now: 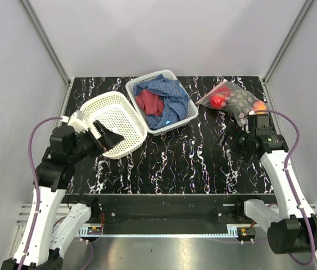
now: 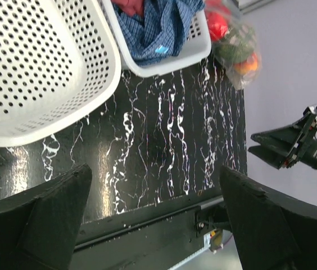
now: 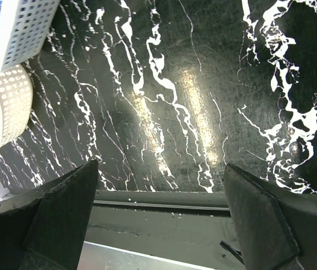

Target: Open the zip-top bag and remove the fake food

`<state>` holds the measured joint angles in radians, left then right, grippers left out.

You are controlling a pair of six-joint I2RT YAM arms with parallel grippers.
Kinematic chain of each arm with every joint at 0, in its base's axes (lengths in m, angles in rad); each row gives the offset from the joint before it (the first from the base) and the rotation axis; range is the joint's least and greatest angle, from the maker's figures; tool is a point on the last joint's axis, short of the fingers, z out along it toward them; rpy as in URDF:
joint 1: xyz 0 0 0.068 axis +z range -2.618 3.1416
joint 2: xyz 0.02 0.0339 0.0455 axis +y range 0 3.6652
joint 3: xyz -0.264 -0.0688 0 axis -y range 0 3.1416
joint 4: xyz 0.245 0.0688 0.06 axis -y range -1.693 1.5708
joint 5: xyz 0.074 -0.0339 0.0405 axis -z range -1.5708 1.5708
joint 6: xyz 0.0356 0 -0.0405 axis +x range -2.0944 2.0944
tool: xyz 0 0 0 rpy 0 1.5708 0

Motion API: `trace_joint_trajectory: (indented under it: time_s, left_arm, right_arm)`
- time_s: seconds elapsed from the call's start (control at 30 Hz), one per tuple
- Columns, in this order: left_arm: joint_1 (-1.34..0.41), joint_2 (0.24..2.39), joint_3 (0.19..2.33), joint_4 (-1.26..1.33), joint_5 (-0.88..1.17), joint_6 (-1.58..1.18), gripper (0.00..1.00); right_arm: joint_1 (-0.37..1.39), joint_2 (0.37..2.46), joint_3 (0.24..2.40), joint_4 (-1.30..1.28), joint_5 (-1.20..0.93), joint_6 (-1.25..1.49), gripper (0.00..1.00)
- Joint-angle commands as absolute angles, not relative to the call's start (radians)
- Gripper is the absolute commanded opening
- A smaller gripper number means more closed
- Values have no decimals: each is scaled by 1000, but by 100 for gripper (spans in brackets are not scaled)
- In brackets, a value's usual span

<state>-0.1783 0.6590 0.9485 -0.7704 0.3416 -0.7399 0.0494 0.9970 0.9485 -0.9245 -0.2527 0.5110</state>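
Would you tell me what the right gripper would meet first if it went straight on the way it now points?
Probably the black marbled table: the open right gripper tilts down toward it, with the white baskets off to one side.

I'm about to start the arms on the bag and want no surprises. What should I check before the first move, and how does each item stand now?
1. Left gripper open and empty: ok.
2. Right gripper open and empty: ok.
3. Zip-top bag in plain view on the table: ok.
4. Fake food inside the bag: ok.
5. Which end the bag opens at, and whether it is sealed: cannot tell.
6. Right gripper over the bag: not ok; it hangs over bare table, nearer the arms.
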Motion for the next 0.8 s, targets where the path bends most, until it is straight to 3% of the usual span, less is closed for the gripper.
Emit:
trace_joint_trajectory:
  time_s: [0.0,0.37,0.77]
  left_arm:
    - [-176,693,968,-765,426,-712,99]
    - [-236,824,1008,-699,430,-718,99]
    - [-276,1014,1143,-699,419,-631,99]
  right_arm:
    - [46,1092,1014,-875,-235,535,100]
    - [48,1463,1286,-568,-223,707,100]
    - [6,1912,1583,-449,-227,890,100]
